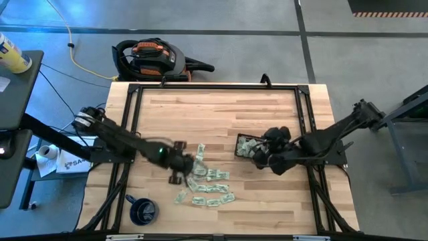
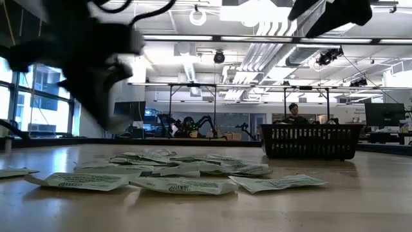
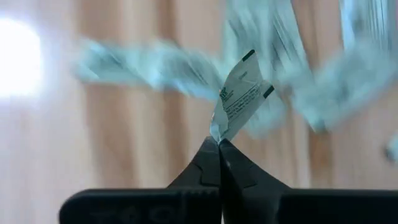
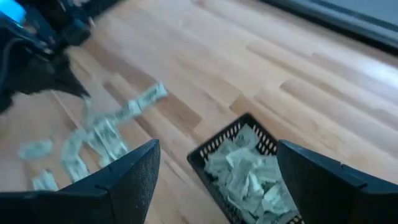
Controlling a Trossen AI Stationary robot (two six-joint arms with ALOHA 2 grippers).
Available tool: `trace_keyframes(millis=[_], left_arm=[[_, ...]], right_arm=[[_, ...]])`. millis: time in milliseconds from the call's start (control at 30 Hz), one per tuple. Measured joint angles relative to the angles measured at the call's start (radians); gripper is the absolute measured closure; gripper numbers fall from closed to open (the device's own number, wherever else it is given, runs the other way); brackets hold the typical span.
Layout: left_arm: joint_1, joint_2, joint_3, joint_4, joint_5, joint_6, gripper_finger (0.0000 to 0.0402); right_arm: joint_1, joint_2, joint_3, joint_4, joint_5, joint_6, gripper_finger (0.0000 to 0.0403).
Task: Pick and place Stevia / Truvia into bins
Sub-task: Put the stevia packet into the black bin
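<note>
Several pale green and white sachets point(image 1: 208, 184) lie scattered flat on the wooden table, left of the black gridded tray point(image 1: 242, 146), which holds more sachets point(image 4: 249, 177). My left gripper point(image 1: 190, 163) hangs over the pile's left side, shut on one sachet point(image 3: 239, 99). My right gripper point(image 4: 217, 186) is open above the tray, its fingers wide apart. In the low view the pile point(image 2: 167, 174) lies in front and the tray point(image 2: 312, 142) stands behind it to the right. My left gripper pinches one sachet by its corner point(image 3: 216, 132) between the very tips of its two fingers point(image 3: 208, 158). The sachet stands out beyond the fingertips, lifted clear of the pile below.
A dark blue mug point(image 1: 142, 210) stands near the table's near left corner. A black frame point(image 1: 214, 87) runs round the table's far edge and sides. Bare wood lies between the pile and the far edge. An orange and black vacuum point(image 1: 152, 58) sits on the floor beyond.
</note>
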Motion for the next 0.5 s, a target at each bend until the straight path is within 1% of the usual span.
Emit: trace_keyframes(millis=[33,133,200,233,267,333,433,500], left_arm=[[0.033,-0.002,0.017,0.026,-0.001,0.02,0.0381],[0.139,0.003,0.07,0.176,0.001,0.061,0.0377],[0.211,0.023,0.109,0.326,0.03,0.085,0.0375],[0.246,0.041,0.132,0.402,0.054,0.088,0.0375],[0.277,0.062,0.155,0.443,0.078,0.089,0.0378],[0.33,0.133,0.235,0.517,0.115,0.091,0.0379],[0.378,0.258,0.396,0.511,0.165,0.111,0.0379],[0.387,0.359,0.518,0.497,0.206,0.141,0.0377]], right_arm=[[0.0,-0.018,0.0,0.0,0.013,0.0,0.0091],[0.0,-0.067,0.0,-0.007,0.043,-0.005,0.0091],[0.0,-0.094,0.0,-0.04,0.05,-0.015,0.0091],[-0.002,-0.105,0.0,-0.069,0.047,-0.014,0.0091],[-0.006,-0.114,0.0,-0.105,0.039,-0.006,0.0091],[-0.013,-0.128,0.0,-0.194,-0.01,0.028,0.0091],[-0.018,-0.133,0.0,-0.305,-0.07,0.075,0.0091],[-0.013,-0.134,0.0,-0.343,-0.095,0.086,0.0091]])
